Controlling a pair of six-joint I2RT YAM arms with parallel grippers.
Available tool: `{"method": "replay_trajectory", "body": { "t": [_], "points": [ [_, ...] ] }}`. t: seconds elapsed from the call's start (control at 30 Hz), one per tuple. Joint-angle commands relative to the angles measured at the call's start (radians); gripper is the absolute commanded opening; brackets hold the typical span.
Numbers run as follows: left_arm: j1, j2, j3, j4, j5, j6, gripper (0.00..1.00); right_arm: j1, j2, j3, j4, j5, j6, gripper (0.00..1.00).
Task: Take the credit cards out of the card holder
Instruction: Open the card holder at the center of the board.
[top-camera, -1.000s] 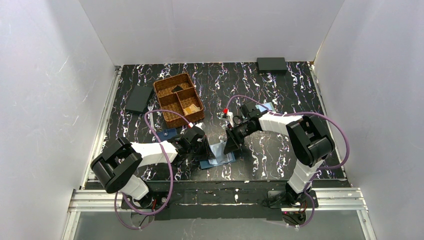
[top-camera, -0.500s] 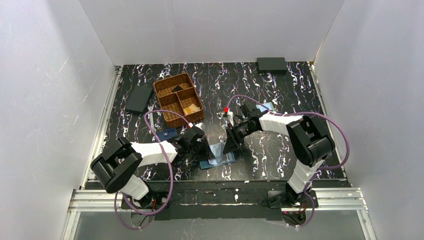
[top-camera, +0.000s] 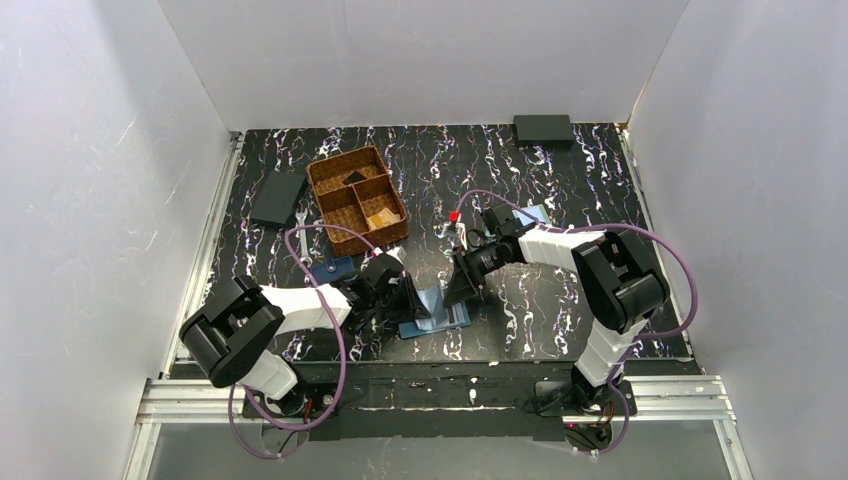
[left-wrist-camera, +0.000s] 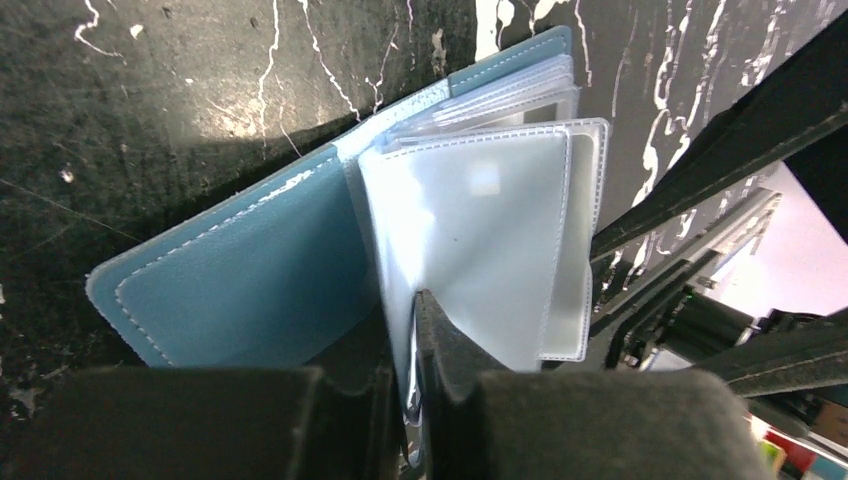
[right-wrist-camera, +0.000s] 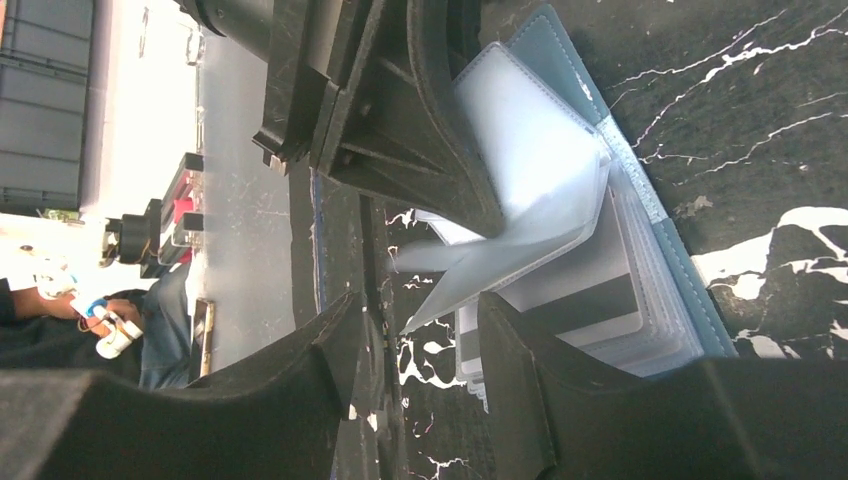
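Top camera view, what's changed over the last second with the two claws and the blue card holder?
The left claw, shut on a clear sleeve of the card holder, stayed in place in the top view. The right claw, open beside the sleeve, barely moved. Nothing was newly gripped or let go. The holder stayed open on the table, and the basket stayed put.

Steel-blue card holder (left-wrist-camera: 230, 290), black white-veined table (top-camera: 560, 180), brown basket (top-camera: 323, 208)
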Motion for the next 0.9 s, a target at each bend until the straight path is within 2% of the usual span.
{"method": "replay_trajectory", "body": {
  "t": [0.0,0.4,0.53,0.57,0.63,0.67,0.87],
  "points": [
    [0.011,-0.039,-0.057,-0.018,0.039,-0.001,0.12,0.012,0.012,-0.008,0.042,-0.055,0.029,0.55],
    [0.023,-0.147,-0.113,0.031,0.095,0.056,0.52,0.043,0.059,0.018,0.052,-0.126,0.056,0.55],
    [0.023,-0.141,-0.114,0.040,0.112,0.068,0.58,0.055,0.077,0.031,0.051,-0.145,0.064,0.54],
    [0.024,-0.136,-0.113,0.043,0.115,0.069,0.56,0.055,0.078,0.034,0.052,-0.144,0.064,0.54],
    [0.024,-0.121,-0.116,0.043,0.104,0.061,0.30,0.054,0.069,0.046,0.032,-0.121,0.041,0.54],
    [0.026,-0.111,-0.119,0.043,0.098,0.050,0.23,0.054,0.060,0.053,-0.003,-0.094,0.018,0.54],
    [0.038,-0.025,-0.110,0.041,0.095,0.025,0.03,0.048,0.010,0.034,0.001,0.036,0.002,0.55]
  ]
}}
